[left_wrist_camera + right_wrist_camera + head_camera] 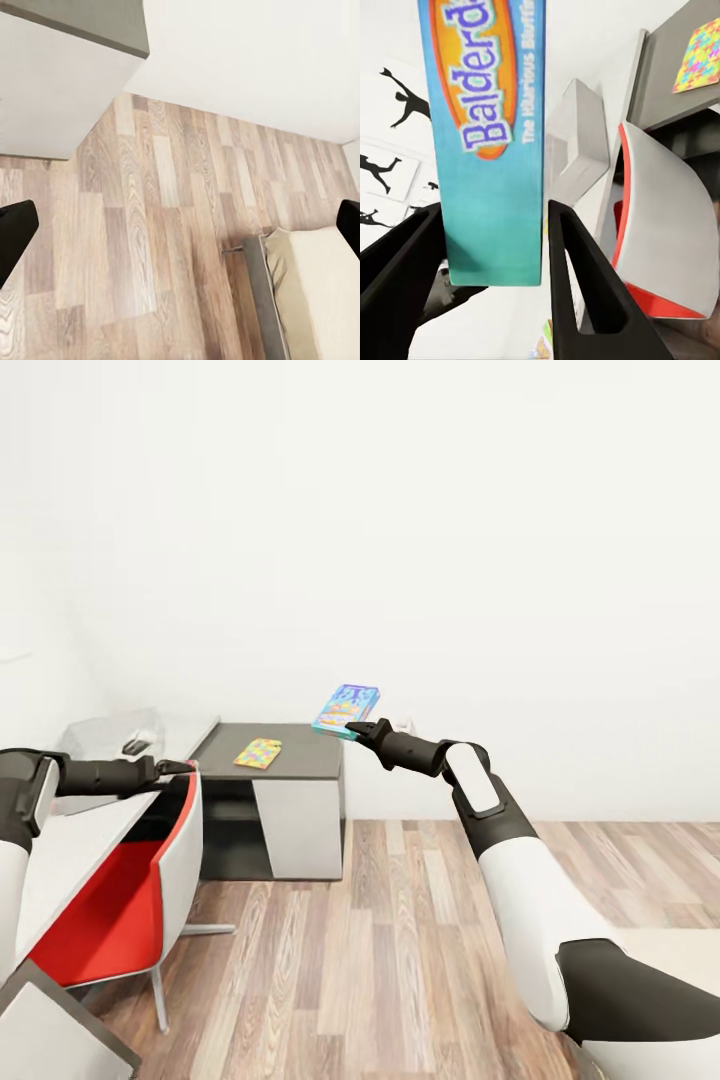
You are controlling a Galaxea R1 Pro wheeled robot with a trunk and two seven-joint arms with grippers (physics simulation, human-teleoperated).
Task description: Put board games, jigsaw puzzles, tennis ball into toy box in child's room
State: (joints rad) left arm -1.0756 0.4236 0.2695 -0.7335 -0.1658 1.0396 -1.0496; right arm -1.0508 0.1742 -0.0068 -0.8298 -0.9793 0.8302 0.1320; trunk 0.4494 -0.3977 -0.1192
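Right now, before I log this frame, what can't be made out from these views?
- Toy box contents: head view, its opaque walls and distance hide what lies inside.
- Board game title: right wrist view, cut by the top edge.
- Bed: left wrist view, cut by the edge.

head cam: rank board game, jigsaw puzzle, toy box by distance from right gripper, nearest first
1. board game: held in the right gripper.
2. jigsaw puzzle: on the dark table section, to its left.
3. toy box: far left on the pale top.
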